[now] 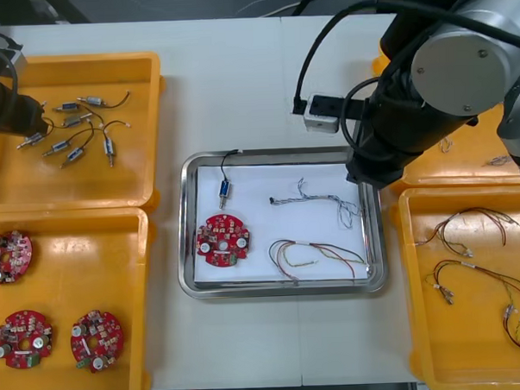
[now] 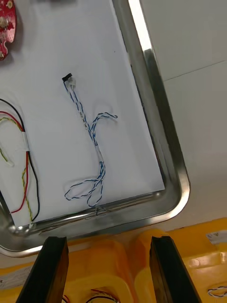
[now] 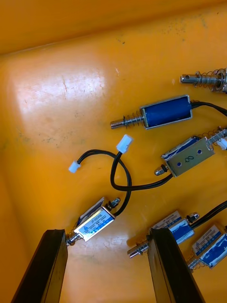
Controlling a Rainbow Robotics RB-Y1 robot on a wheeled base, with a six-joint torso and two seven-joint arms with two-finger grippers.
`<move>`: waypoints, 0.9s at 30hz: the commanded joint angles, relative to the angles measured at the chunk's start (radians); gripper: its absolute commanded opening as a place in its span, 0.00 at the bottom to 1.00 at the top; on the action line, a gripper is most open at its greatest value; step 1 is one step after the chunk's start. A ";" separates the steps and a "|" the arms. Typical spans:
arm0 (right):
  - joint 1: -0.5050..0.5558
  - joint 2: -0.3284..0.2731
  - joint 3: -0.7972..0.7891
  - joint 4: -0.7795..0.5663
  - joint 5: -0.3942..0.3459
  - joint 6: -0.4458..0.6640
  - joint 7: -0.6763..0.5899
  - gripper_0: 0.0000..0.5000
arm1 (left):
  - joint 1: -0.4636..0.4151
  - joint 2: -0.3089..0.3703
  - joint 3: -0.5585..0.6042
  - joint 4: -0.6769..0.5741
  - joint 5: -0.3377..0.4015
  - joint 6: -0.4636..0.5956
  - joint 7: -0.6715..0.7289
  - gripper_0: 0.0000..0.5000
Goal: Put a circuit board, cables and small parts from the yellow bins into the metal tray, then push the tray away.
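Note:
The metal tray (image 1: 286, 288), white inside, holds a round red circuit board (image 1: 223, 240), a small metal part (image 1: 225, 193) with a black lead, a twisted blue and white cable (image 1: 334, 202) and a red and yellow cable (image 1: 319, 253). My right arm (image 1: 387, 129) hangs over the tray's far right corner. In the right wrist view my right gripper (image 2: 109, 270) is open above the bins' rims, with the blue and white cable (image 2: 90, 137) lying beyond its fingers. My left gripper (image 3: 109, 265) is open low over the small metal parts (image 3: 94, 222) in the far left bin (image 1: 134, 71).
The near left bin (image 1: 134, 287) has three circuit boards (image 1: 23, 338). More red and yellow cables (image 1: 471, 276) lie in the near right bin (image 1: 417, 326). A small white box (image 1: 324, 114) sits on my right arm.

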 commanded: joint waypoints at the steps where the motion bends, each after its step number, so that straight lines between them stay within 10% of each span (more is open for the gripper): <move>1: 0.051 0.016 -0.116 -0.097 0.005 0.006 -0.122 1.00 | -0.052 0.065 -0.034 0.013 0.021 -0.012 -0.118 1.00; 27: 0.272 -0.052 -0.466 -0.234 -0.025 0.006 -0.543 1.00 | -0.161 0.058 -0.066 0.220 0.021 -0.093 -0.121 1.00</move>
